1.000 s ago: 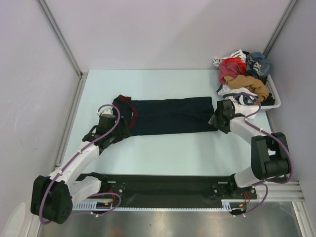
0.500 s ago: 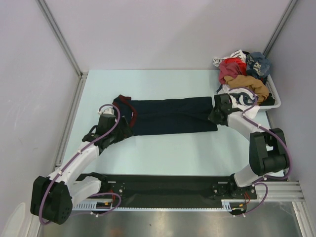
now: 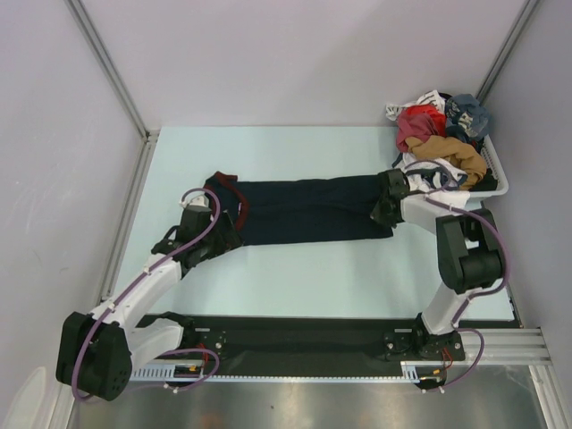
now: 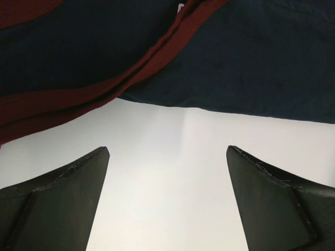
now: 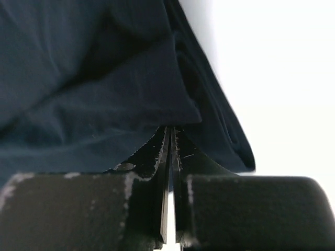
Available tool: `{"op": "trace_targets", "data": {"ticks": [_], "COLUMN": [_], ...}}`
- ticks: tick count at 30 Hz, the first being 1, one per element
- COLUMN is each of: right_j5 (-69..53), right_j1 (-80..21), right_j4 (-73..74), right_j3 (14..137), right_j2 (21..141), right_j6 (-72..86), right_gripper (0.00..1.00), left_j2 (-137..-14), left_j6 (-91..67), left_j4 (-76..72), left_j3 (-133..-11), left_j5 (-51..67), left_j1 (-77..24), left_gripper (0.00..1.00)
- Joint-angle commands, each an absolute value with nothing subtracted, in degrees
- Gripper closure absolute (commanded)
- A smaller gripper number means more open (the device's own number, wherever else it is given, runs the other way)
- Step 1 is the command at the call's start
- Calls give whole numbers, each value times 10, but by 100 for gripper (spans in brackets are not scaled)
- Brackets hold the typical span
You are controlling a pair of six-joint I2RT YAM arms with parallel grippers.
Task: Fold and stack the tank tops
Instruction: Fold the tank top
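Navy fabric runs across the middle of the overhead frame: the dark navy tank top (image 3: 304,210), a soft sleeveless cloth piece with maroon trim, lies flat on the pale blue-green table (image 3: 313,277) as a long band from centre-left to centre-right, its maroon-edged end at the left. At that end sits the left gripper (image 3: 222,234), and the left wrist view shows the left gripper (image 4: 167,151) spread wide, black fingers far apart over bare table, with the cloth's edge and maroon trim (image 4: 78,94) just ahead of the tips. Over on the right end, the right gripper (image 3: 382,207) is on the hem. In its wrist view the right gripper (image 5: 170,130) is pinched to a hairline slit, with navy folds bunched right at the tips. In the upper right corner, a white plastic basket (image 3: 496,188) holds a heap of mixed clothes (image 3: 438,134) in red, tan, blue and white.
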State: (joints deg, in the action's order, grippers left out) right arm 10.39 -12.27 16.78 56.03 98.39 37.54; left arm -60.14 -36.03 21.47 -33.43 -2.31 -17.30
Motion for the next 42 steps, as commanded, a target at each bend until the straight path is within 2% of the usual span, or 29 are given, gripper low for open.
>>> {"op": "trace_targets", "data": {"ticks": [1, 8, 10, 11, 12, 14, 15, 20, 22, 23, 28, 31, 36, 40, 42], "right_j5": [129, 136, 128, 122, 120, 111, 101, 94, 98, 95, 90, 94, 97, 119, 124], "right_j1": [-104, -95, -91, -92, -93, -94, -94, -97, -102, -104, -103, -102, -103, -105, -106], "right_j4": [157, 199, 221, 225, 221, 205, 196, 157, 147, 142, 136, 131, 117, 126, 123], "right_j3": [654, 788, 803, 803, 784, 746, 721, 563, 505, 489, 442, 443, 460, 463, 459], "right_j2": [1012, 1039, 1047, 1045, 1038, 1002, 988, 897, 847, 832, 793, 813, 860, 890, 899], "right_j6": [380, 365, 356, 353, 347, 342, 342, 344, 339, 338, 340, 345, 356, 367, 367], "right_gripper": [97, 92, 89, 81, 73, 64, 55, 49, 40, 35, 34, 26, 35, 38, 56], "left_j2": [-603, -578, -577, -573, -570, -563, -552, -531, -529, -529, -540, -553, -580, -615, -644], "left_j6": [-367, -356, -355, -356, -358, -363, -374, -442, -453, -461, -478, -484, -490, -510, -519], "left_j4": [195, 221, 222, 221, 221, 225, 227, 240, 238, 237, 218, 208, 185, 157, 137], "left_j3": [-331, -333, -323, -319, -309, -299, -290, -266, -262, -260, -256, -257, -258, -259, -262], "left_j5": [-19, -43, -31, -25, -22, -29, -34, -69, -71, -76, -94, -105, -119, -132, -128], "left_j1": [-175, -171, -161, -156, -149, -145, -144, -144, -142, -142, -133, -120, -82, -45, -22], "left_gripper": [0, 0, 0, 0, 0, 0, 0, 0, 0, 0, 1, 2, 4, 7, 9]}}
